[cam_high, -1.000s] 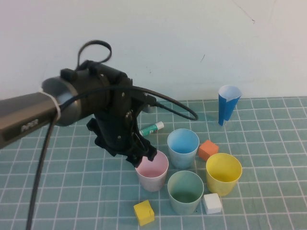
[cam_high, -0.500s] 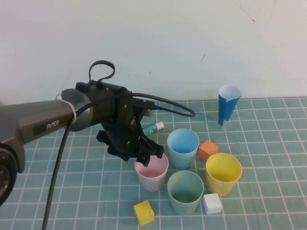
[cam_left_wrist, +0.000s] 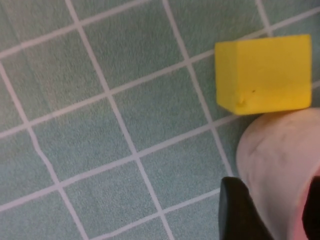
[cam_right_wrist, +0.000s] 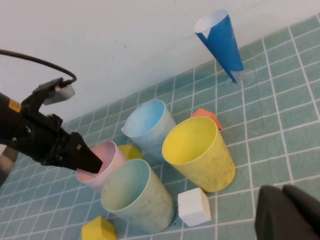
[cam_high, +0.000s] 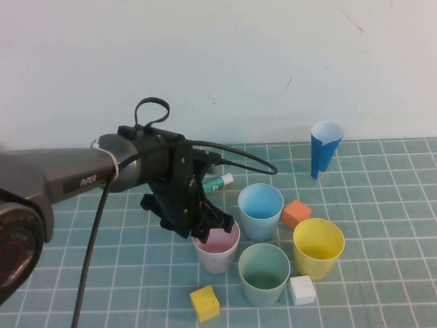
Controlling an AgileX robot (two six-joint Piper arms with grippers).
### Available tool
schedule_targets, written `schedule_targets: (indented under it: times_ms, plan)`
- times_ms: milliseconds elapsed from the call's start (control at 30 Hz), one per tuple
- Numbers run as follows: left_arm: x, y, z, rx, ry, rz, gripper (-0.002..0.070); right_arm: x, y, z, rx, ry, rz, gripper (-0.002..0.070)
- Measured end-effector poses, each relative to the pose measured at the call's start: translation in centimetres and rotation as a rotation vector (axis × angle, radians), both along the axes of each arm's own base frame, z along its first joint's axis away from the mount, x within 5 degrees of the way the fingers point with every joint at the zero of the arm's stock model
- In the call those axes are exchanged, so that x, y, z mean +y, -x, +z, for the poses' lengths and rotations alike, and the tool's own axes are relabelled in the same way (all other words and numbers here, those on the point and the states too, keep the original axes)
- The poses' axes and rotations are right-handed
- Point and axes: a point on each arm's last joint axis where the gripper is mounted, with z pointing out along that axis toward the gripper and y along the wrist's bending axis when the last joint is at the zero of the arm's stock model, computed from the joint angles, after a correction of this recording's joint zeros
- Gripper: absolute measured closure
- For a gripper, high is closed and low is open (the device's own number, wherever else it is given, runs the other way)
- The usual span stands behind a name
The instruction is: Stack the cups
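Note:
Four cups stand close together on the green grid mat: pink (cam_high: 217, 249), light blue (cam_high: 260, 208), pale green (cam_high: 263, 273) and yellow (cam_high: 318, 246). My left gripper (cam_high: 217, 229) is at the pink cup's left rim, one finger (cam_left_wrist: 240, 210) outside the wall and the other inside, closing on the rim. The pink cup (cam_left_wrist: 280, 165) stands on the mat. The right wrist view shows the pink (cam_right_wrist: 107, 160), blue (cam_right_wrist: 145, 125), green (cam_right_wrist: 135, 197) and yellow (cam_right_wrist: 197, 152) cups. My right gripper (cam_right_wrist: 290, 215) is shut and empty, to the right of the yellow cup and outside the high view.
A yellow cube (cam_high: 205, 303) lies in front of the pink cup. A white cube (cam_high: 301, 290) and an orange cube (cam_high: 295, 213) sit by the yellow cup. A dark-blue paper cone (cam_high: 322, 152) stands at the back right. A small tube (cam_high: 217, 182) lies behind the left arm.
My left arm has come lower and a little to the right, and its fingers have settled onto the pink cup's rim. The cups have not moved.

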Motion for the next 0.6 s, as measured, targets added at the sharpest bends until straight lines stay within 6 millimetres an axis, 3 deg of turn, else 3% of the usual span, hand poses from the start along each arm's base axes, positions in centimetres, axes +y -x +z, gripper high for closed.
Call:
schedule_targets:
  times_ms: [167,267,367,467,600]
  plan:
    - [0.0,-0.1,-1.2,0.024,-0.011,0.004,0.0455,0.0,0.0,0.0,-0.004,0.011,0.004,0.0679]
    - [-0.1,-0.3,-1.3,0.006,-0.003,0.006,0.0580,0.0,0.0,0.0,-0.003,0.011,0.006,0.0679]
    - [-0.2,-0.5,-1.0,-0.007,0.002,0.005,0.0648,0.0,0.0,0.0,-0.003,0.011,0.006,0.0679]
    - [-0.2,-0.7,-0.3,0.003,-0.022,-0.008,0.0664,0.0,0.0,0.0,-0.003,0.011,0.006,0.0679]
    - [-0.1,-0.8,2.9,-0.010,-0.048,-0.050,0.0667,0.0,0.0,0.0,-0.004,0.013,0.006,0.0679]
